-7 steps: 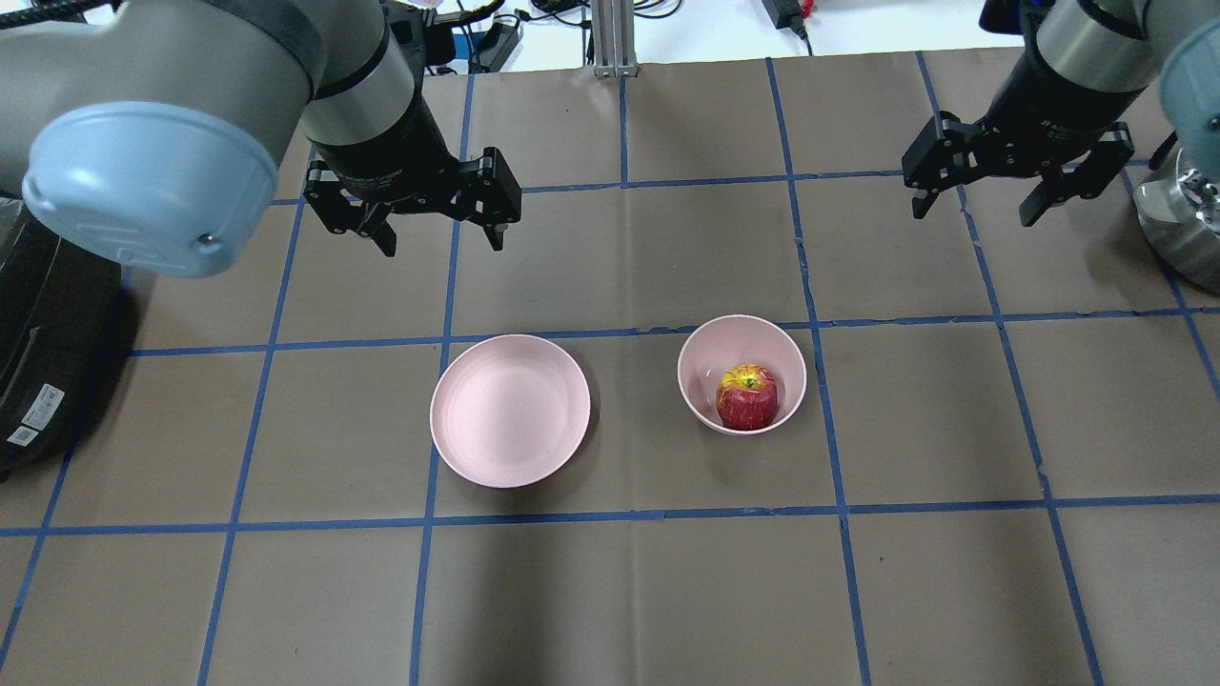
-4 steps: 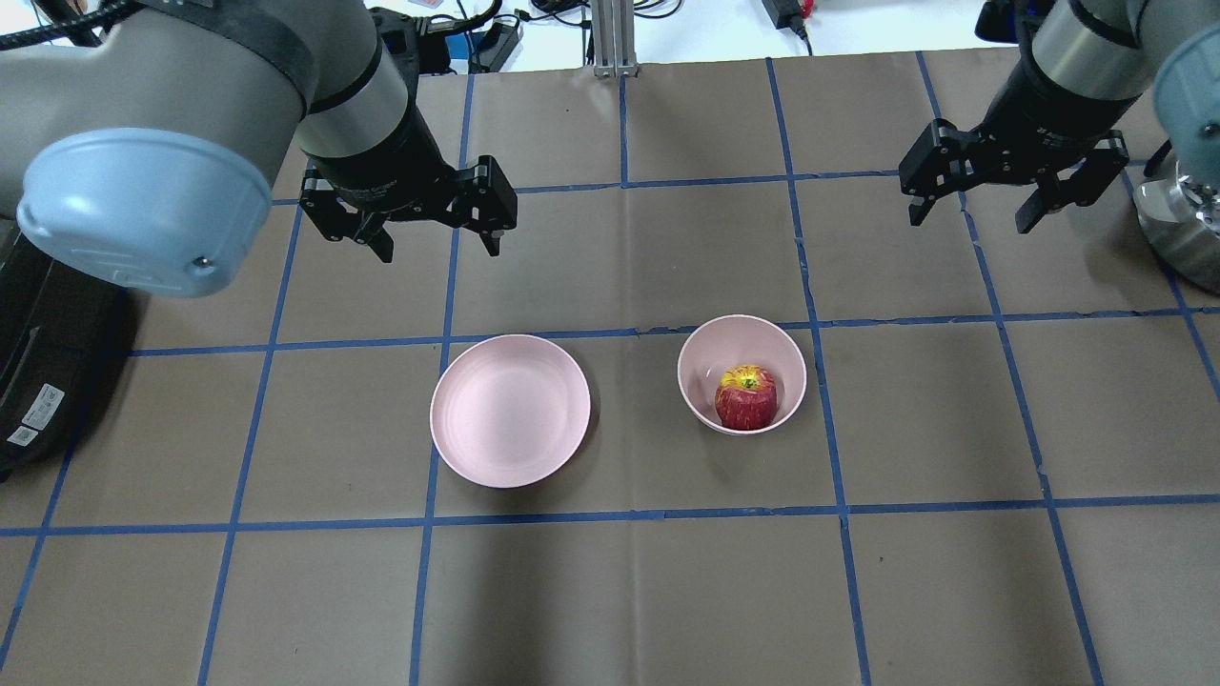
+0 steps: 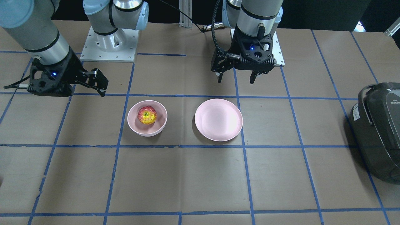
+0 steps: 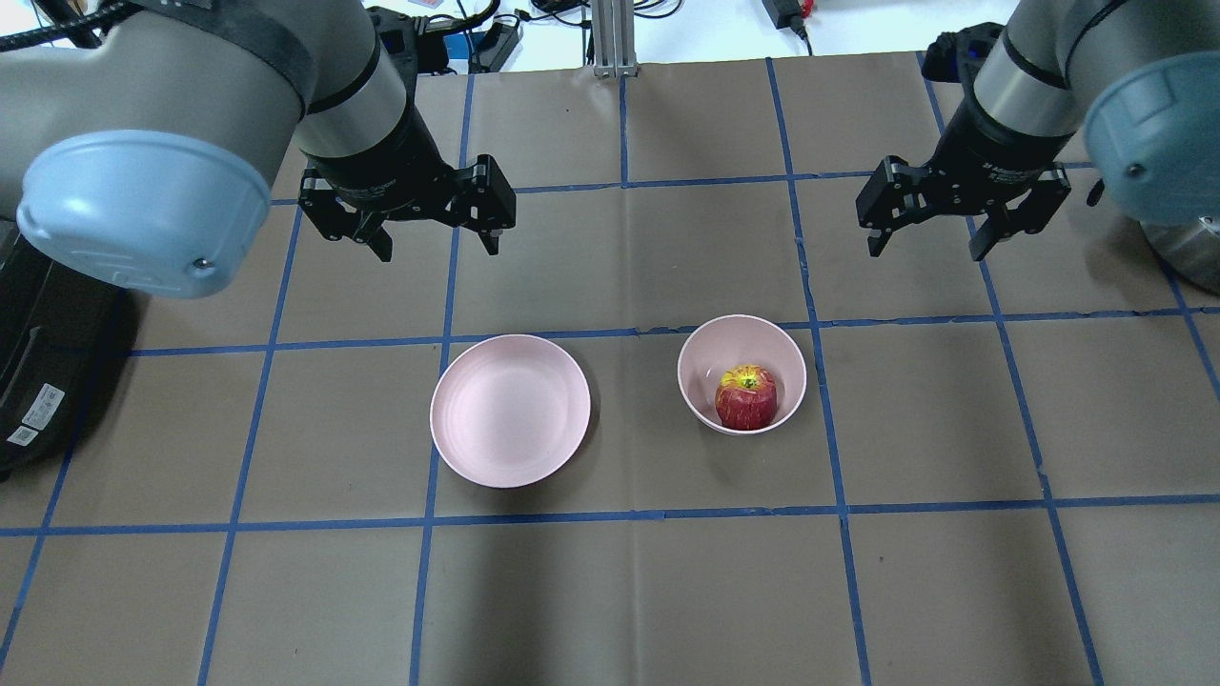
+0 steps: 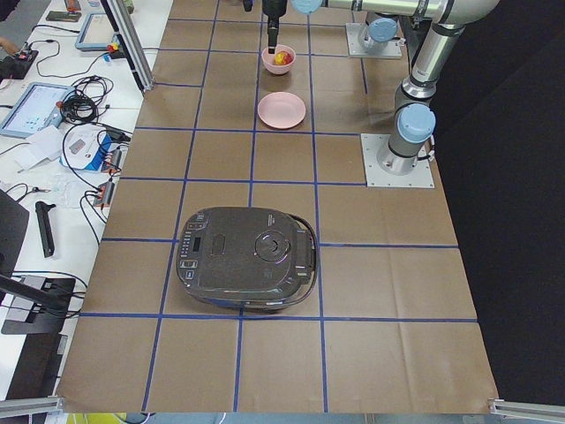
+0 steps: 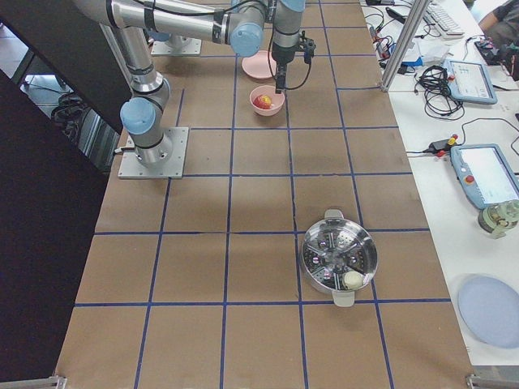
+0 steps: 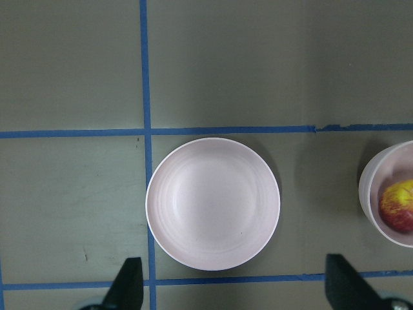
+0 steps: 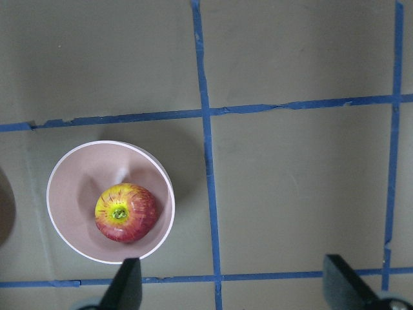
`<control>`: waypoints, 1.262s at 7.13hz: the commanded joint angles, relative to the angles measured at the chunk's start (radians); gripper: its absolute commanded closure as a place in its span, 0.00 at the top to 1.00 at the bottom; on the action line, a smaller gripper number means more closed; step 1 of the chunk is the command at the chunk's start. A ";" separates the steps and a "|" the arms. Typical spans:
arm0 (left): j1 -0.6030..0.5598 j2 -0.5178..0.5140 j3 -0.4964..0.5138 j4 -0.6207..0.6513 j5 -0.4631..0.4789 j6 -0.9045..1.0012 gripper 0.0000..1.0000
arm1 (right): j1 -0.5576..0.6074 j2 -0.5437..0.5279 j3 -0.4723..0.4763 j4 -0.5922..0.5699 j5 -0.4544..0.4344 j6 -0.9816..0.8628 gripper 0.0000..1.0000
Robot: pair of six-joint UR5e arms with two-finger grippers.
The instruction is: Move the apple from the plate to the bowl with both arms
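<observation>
The red and yellow apple (image 4: 745, 398) lies inside the deep pink bowl (image 4: 703, 345), right of centre; it also shows in the right wrist view (image 8: 126, 212). The flat pink plate (image 4: 510, 410) sits bare to the bowl's left. My left gripper (image 4: 440, 250) hangs open and empty above the table, beyond the plate. My right gripper (image 4: 925, 252) hangs open and empty beyond and to the right of the bowl. Neither gripper touches anything. In the front view the apple (image 3: 147, 115) sits in the bowl (image 3: 134, 124), with the plate (image 3: 218, 119) beside it.
A black rice cooker (image 4: 38, 333) stands at the table's left edge. A steel steamer pot (image 4: 1182, 243) stands at the right edge, partly behind my right arm. Blue tape lines grid the brown table cover. An aluminium post (image 4: 615, 38) rises at the far edge.
My right gripper has moved left toward the middle and slightly nearer the bowl, still open. My left gripper has barely shifted. The apple, bowl and plate have not moved.
</observation>
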 commanded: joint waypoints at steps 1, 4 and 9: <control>0.000 0.000 0.000 0.000 0.000 -0.001 1.00 | 0.029 0.007 0.014 -0.044 -0.002 0.007 1.00; 0.002 0.002 0.001 0.000 0.002 0.001 1.00 | 0.029 -0.036 -0.042 -0.029 -0.028 0.005 1.00; 0.005 0.002 0.002 -0.002 0.000 0.001 1.00 | 0.054 -0.068 -0.047 -0.020 -0.020 0.005 1.00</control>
